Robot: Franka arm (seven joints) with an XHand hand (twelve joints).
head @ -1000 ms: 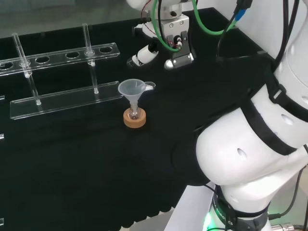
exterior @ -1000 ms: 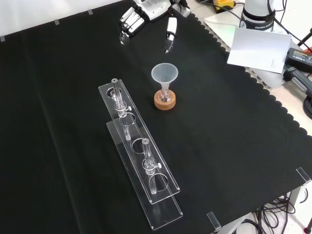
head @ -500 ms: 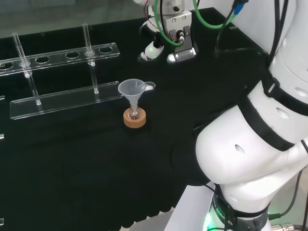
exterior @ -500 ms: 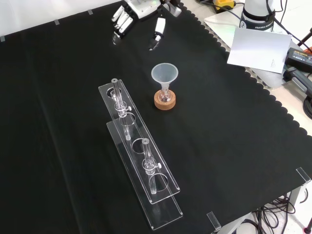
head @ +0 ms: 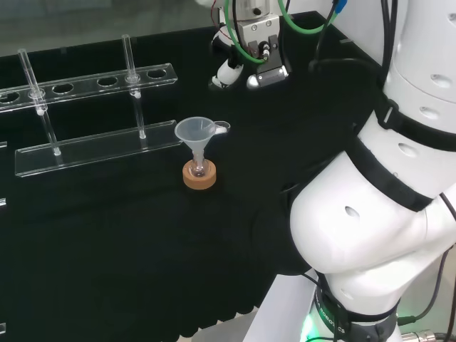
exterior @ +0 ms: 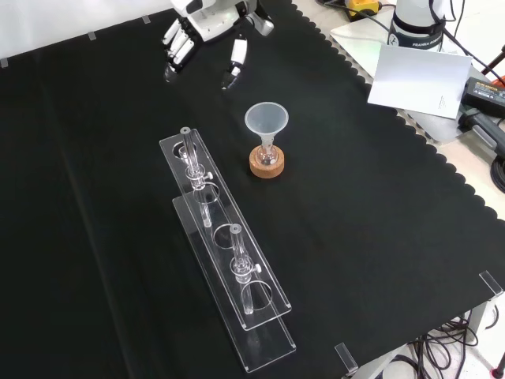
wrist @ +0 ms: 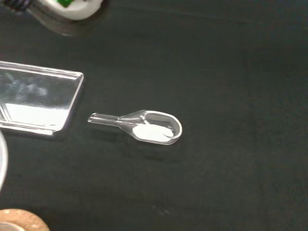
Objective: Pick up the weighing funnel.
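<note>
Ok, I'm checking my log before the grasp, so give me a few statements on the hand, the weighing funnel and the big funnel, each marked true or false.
1. The weighing funnel lies on the cloth. True.
2. The hand is curled round the weighing funnel. False: its fingers are straight, it holds nothing, and it is apart from the piece.
3. The weighing funnel is empty. False: something white lies in its bowl.
4. The funnel stands mouth up, with its stem in a flask on a cork ring. True.
</note>
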